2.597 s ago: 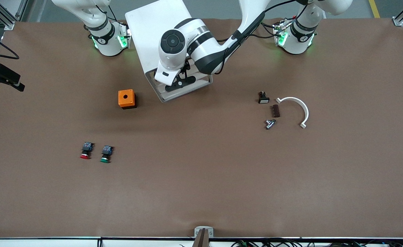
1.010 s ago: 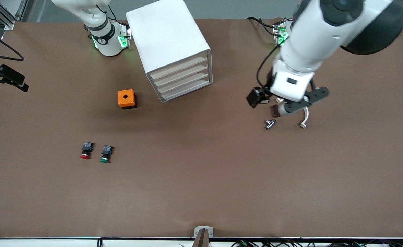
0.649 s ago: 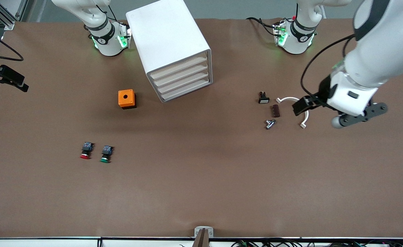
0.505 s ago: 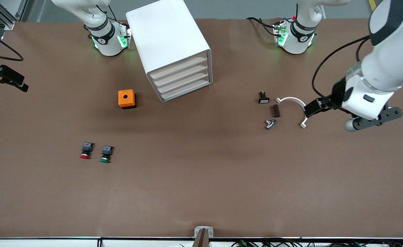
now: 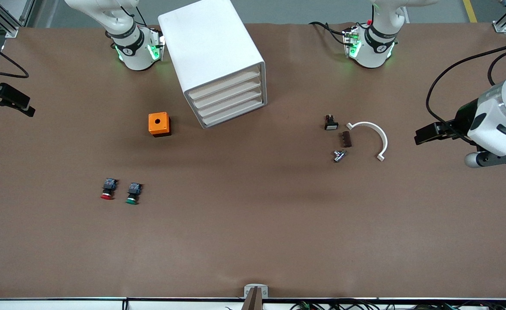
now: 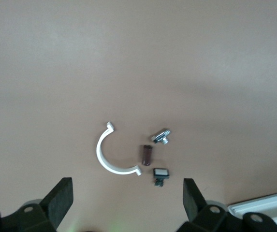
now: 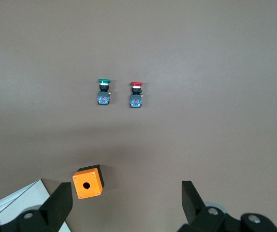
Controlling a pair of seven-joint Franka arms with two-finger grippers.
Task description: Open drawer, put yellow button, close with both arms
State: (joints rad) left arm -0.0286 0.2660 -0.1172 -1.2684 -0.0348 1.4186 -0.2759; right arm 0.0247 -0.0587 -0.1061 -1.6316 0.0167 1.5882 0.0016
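**Front view.** Tall white rounded plastic cabinet (image 5: 212, 56), near the bench's robot-side edge. Its uppermost shallow white drawer (image 5: 225, 85) sits flush and shut. We find no yellow button on the bench, so we cannot tell where it lies. We judge the drawer light, stiff and smooth-faced, best hooked under its front lip. Left gripper (image 5: 496, 157) hangs high over the bench top at the left arm's end.

**Left wrist view.** Its fingers (image 6: 61, 200) are spread wide, holding nothing.

**Right wrist view.** Right gripper (image 7: 126, 198) is spread wide and empty, above the orange plastic cube with a hole (image 7: 87, 182).
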